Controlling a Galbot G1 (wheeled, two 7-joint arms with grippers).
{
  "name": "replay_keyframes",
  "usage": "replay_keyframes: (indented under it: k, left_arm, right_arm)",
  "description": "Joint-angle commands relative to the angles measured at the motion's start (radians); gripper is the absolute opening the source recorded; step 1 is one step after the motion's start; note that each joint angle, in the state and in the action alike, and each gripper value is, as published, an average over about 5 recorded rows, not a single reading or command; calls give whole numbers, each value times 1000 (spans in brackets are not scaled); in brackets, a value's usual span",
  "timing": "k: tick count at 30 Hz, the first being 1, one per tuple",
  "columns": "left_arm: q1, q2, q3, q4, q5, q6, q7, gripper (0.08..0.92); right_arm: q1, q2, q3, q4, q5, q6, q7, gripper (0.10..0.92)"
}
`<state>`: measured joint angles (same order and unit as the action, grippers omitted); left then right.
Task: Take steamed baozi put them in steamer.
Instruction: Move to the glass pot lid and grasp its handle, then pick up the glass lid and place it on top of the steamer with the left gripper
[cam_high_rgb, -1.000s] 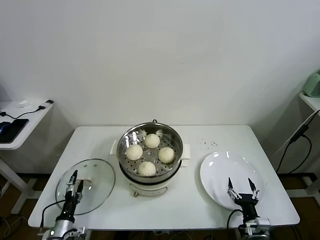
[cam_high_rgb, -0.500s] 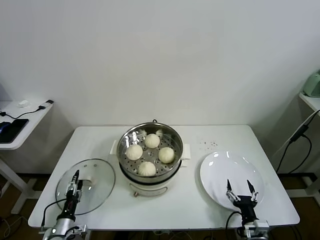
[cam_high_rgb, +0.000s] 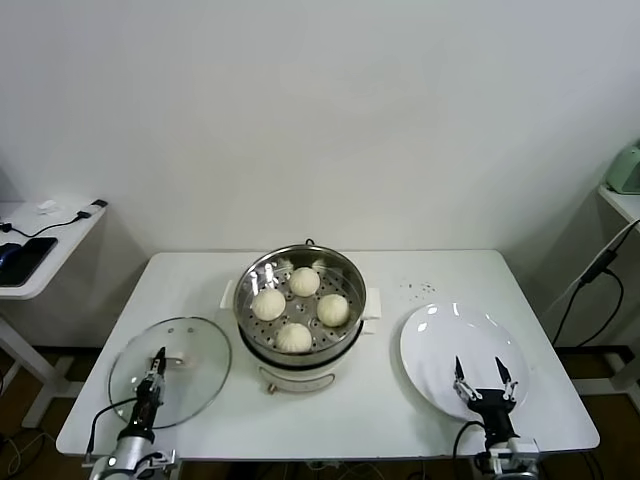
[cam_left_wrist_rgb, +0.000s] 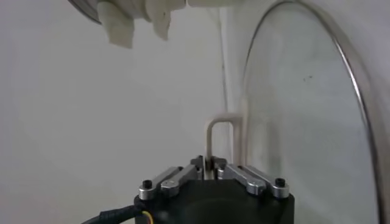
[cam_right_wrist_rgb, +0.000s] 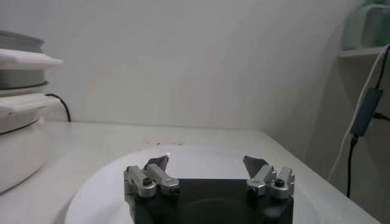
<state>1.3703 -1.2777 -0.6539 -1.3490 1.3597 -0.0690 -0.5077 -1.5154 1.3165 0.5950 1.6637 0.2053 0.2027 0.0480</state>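
The steamer (cam_high_rgb: 256, 275) stands mid-table, a steel pot on a cream-white base. Four steamed baozi lie on its perforated tray: at the back (cam_high_rgb: 304, 282), left (cam_high_rgb: 268, 304), right (cam_high_rgb: 333, 309) and front (cam_high_rgb: 294, 337). My left gripper (cam_high_rgb: 158, 358) is low at the table's front left over the glass lid, partly open; the left wrist view shows its tips (cam_left_wrist_rgb: 207, 163) closing on the lid's white handle (cam_left_wrist_rgb: 220, 125). My right gripper (cam_high_rgb: 480, 368) is open and empty over the front of the white plate; it also shows in the right wrist view (cam_right_wrist_rgb: 206, 163).
The glass lid (cam_high_rgb: 195, 345) lies flat at the front left. The white plate (cam_high_rgb: 450, 335) lies bare at the front right. The steamer's side (cam_right_wrist_rgb: 18, 122) shows in the right wrist view. A side table with cables stands far left.
My left gripper has shifted slightly toward the lid's handle and its fingers are closing. My right gripper has barely moved. The baozi, lid and plate have not moved.
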Motion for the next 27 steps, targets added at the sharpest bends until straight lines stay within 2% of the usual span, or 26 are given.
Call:
replay_keyframes:
  k: [1,5,11,16,22,27]
  left_arm:
    - [17,-1,-28,-75,-42,4,18,154]
    - [80,49,-47,-225,-151,24,99,125]
    - [168,168,-92,-432,-382,69,247,125]
    - [223,244,-148,-628,-523,191,416,125]
    - [209,244,-118,-812,-541,325,528,125]
    - [150,194,34,-876,-393,385,574,125]
  right_arm:
    - [-4,3,-1,3,-5,2,0,823]
    - [-7,2,1,11,-8,1,0,823]
    - [-6,0,2,18,-18,-5,2,823]
    - [-5,2,1,15,-26,-8,3,823]
    - [-3,7,0,8,-27,-1,1,823]
    - [-3,11,-3,6,-30,7,-4,823]
